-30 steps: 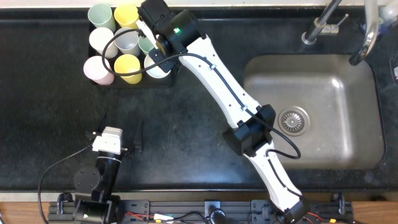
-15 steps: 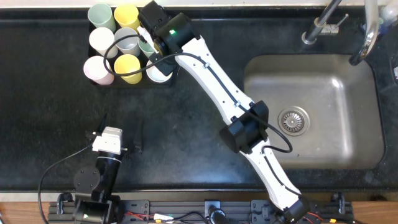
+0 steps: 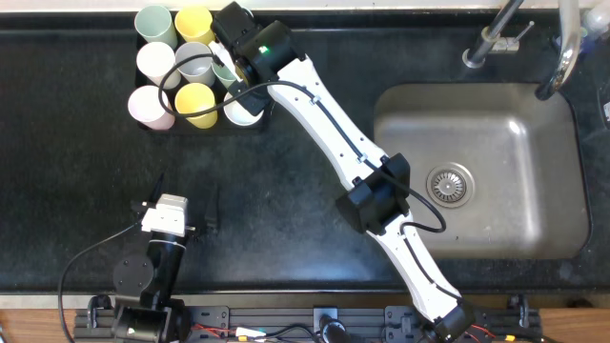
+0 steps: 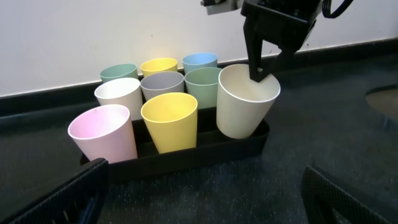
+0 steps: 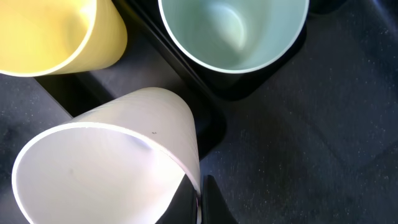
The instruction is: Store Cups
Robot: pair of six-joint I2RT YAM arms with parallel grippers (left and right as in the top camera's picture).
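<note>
The black worktop carries everything. The steel sink on its right side has no part in this step, and its tap is cut off at the edge of the top view.

The right arm stretches across the middle to the far left corner, because the black tray stands there against the wall. The tray has compartments so that each cup stands apart and upright. Eight of them are filled: a pink cup, a yellow cup, a white cup and five more behind them.

The cream cup is at the tray's last free corner place, beside the yellow cup. It leans, I think because it is held by one side only. The right gripper pinches its rim, one finger inside and one outside. In my judgement it is being set down and is not released yet.

The left gripper rests near its base, well apart from the tray, with fingers spread and nothing between them.

The tray wall hides the foot of the cream cup, so I cannot tell if it touches the bottom. In the top view the right wrist covers most of this cup.
</note>
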